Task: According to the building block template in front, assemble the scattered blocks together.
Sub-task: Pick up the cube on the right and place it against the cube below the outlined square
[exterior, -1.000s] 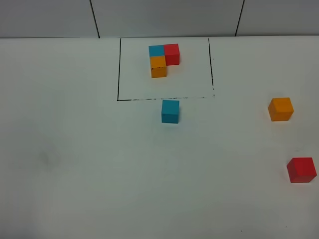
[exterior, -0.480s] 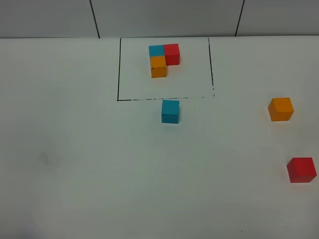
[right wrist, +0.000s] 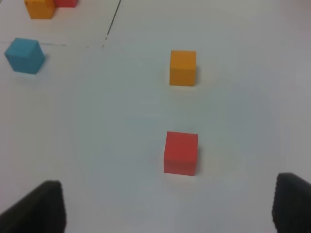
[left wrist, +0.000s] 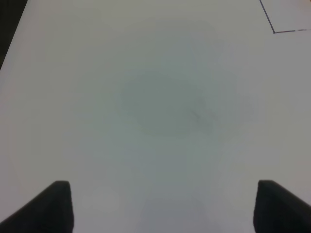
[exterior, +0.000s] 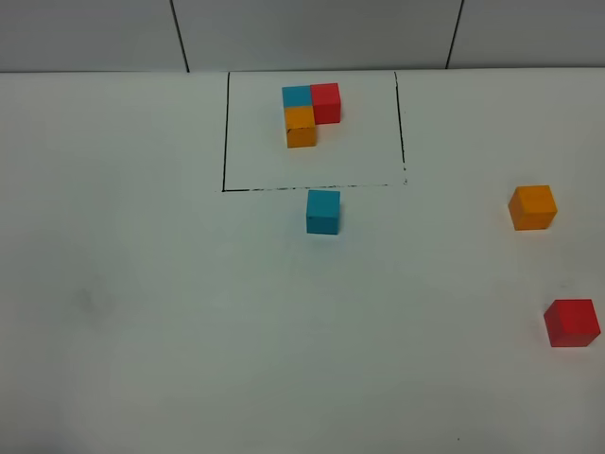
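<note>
A white tabletop (exterior: 142, 284) is seen from above, backed by grey wall panels (exterior: 312, 33) divided by dark seams. A black outlined rectangle (exterior: 225, 132) is drawn at the 12 o'clock side of the tabletop, its near line broken into dashes.

The building block template (exterior: 307, 112) is placed inside that rectangle, toward its far edge. It is made of three touching cubes: a blue one, a red one at its 3 o'clock and an orange one at its 6 o'clock, the orange edges being darkly scuffed.

The three scattered blocks are laid apart from each other. The teal-blue cube (exterior: 322, 211) is found just outside the dashed line, at 6 o'clock from the template. The orange cube (exterior: 532, 207) is set well apart at 3 o'clock from the teal-blue cube. The red cube (exterior: 572, 323) is found at about 5 o'clock from the orange cube, near the tabletop's right edge.

The left tool (left wrist: 163, 206) is held with its dark fingertips spread wide, and only bare tabletop is seen between them. The right tool (right wrist: 167, 204) is likewise spread wide, with the red cube lying ahead of the gap, untouched by either fingertip.
</note>
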Motion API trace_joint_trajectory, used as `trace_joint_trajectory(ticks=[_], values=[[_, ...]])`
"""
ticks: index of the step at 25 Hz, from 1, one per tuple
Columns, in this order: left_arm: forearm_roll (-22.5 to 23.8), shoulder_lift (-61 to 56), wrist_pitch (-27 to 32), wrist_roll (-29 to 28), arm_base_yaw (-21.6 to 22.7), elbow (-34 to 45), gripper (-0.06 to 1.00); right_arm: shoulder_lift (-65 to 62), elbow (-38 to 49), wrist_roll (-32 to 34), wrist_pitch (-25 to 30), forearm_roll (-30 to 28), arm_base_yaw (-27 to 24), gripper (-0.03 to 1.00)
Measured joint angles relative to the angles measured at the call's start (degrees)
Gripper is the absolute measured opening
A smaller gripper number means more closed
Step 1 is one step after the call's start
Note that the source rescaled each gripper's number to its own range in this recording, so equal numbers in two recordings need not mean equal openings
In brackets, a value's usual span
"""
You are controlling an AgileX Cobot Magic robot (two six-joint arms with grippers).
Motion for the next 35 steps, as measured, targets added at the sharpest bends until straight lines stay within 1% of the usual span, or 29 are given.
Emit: trace_joint_trajectory(ticks=[35], values=[[0.0, 0.0, 0.0, 0.0, 0.0, 0.0, 0.75, 0.0, 0.0, 0.0, 0.0, 0.0, 0.0, 0.73]])
